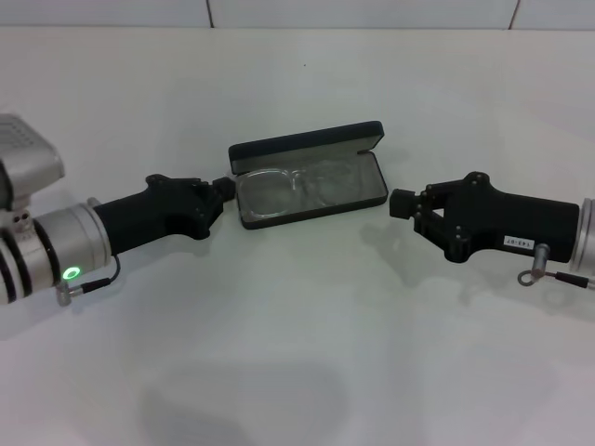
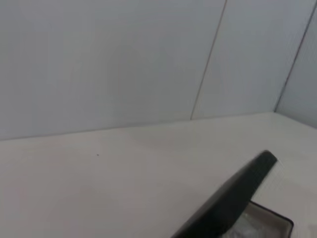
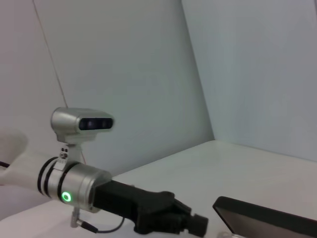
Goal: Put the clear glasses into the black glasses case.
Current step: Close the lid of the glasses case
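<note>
Left end effector (image 1: 221, 189): you have it low over the surface, tip just beside the left short end of the black glasses case; its fingers look drawn together on nothing, though the tip is small in the head view, so treat that as likely.
Right end effector (image 1: 402, 203): it sits just off the right short end of the case, apart from it, fingers seemingly pinched together and empty.
Black glasses case (image 1: 307, 177): it lies open on the white surface (image 1: 297, 353) between your two end effectors, lid standing up on the far side, grey-lined tray facing up.
Clear glasses (image 1: 296, 186): they lie inside the tray of the case, folded flat and filling most of its length, so judged from here the placing looks done.
Handling: expect the glasses to be light, smooth and slippery, with thin arms that would flex or snap under a hard pinch; take them at the bridge or a lens rim if you must move them. The case is stiff and light and will likely slide if pushed from one end only.
Hard to make out: the transparent frame nearly vanishes against the lining, so you cannot confirm both arms sit below the rim.
Hidden: the left wrist view shows only the lid edge and a corner of lining; the right wrist view shows the opposite arm and a cut-off piece of the lid.
</note>
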### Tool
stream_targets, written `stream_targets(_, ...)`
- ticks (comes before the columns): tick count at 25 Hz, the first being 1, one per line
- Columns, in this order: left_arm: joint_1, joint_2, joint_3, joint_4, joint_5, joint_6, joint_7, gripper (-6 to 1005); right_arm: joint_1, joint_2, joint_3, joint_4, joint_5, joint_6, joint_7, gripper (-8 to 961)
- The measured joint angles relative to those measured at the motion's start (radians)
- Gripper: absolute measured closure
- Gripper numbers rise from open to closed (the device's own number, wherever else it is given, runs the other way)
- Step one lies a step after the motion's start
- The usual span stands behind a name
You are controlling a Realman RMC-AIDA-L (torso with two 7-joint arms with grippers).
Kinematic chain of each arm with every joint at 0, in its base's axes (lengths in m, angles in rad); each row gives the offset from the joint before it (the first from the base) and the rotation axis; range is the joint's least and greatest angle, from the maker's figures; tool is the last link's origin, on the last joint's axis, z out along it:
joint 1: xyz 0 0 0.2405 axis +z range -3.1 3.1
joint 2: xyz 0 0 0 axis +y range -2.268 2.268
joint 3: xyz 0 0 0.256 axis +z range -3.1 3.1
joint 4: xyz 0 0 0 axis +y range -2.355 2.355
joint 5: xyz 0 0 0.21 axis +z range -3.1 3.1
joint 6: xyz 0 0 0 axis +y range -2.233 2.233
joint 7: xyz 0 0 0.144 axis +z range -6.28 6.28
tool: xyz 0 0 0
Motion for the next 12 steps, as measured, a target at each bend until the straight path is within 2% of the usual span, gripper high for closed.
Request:
stream_targets(3,-0.013,0.000,0.030,-0.007,-0.004,-0.020,-0.002,956,0.000,0.000,-0.003,0.000,0.004,-0.001,0.000,937)
stream_targets(12,-0.046,0.000,0.033,-0.036,-0.006,-0.055,0.002,956,0.000,0.000,-0.004,-0.003,0.006,-0.004,0.001,936)
